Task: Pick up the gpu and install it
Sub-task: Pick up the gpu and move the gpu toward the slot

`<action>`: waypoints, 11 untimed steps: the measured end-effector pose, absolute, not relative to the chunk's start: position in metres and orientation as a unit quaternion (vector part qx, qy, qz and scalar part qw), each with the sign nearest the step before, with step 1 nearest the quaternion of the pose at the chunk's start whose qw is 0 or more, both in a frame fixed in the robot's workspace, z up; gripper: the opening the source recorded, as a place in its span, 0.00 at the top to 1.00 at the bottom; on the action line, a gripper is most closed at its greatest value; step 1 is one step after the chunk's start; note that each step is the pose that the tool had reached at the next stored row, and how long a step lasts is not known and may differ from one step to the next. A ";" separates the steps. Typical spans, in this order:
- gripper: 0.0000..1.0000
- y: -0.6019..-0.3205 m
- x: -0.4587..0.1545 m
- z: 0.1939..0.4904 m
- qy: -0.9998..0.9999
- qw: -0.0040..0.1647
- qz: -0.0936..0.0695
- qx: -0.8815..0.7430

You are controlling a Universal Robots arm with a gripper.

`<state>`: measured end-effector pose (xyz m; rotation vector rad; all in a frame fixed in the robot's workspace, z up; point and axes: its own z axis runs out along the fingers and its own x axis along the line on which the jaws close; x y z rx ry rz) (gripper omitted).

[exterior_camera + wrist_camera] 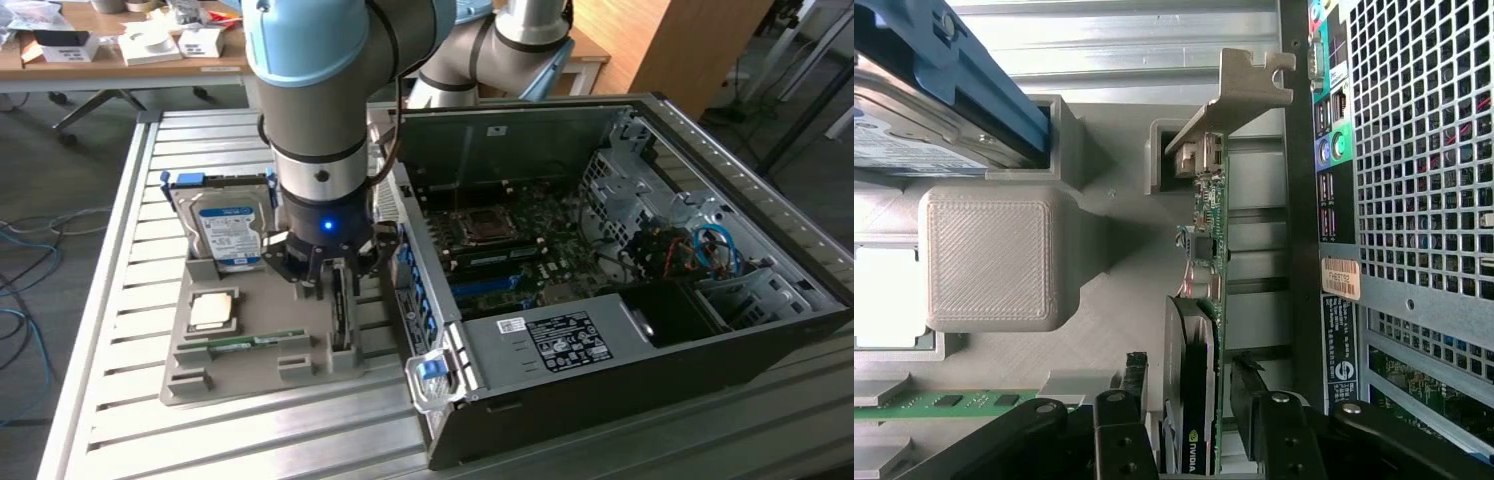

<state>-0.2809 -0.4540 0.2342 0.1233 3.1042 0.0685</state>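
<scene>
Straddles the gpu (340, 320) with the gripper (330, 285), low in the frame toward the exterior view's left, just beside the open computer case (747, 300). Holds the jaws wide apart, one finger on each side of the card with a little free space to both, so nothing clamped yet. Finds the gpu standing on its long edge in a narrow slot of the grey holder (187, 385), probably to leave both flat faces free for such a pinch. Shows, in the wrist view, the silver bracket (1254, 85) at the far end of the card, close to the rear wall of the case. Leaves the hard drive (227, 230), the processor chip (214, 312) and the green memory stick (247, 343) in own seats of the same holder, further to the exterior view's left. Looks like a pickup not yet made, with no card seated inside the case.
</scene>
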 end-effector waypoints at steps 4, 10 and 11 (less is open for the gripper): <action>0.61 -0.454 -0.281 0.234 0.999 0.017 0.022 0.040; 0.61 -0.454 -0.279 0.234 0.999 0.017 0.022 0.040; 0.61 -0.454 -0.279 0.233 0.999 0.017 0.022 0.040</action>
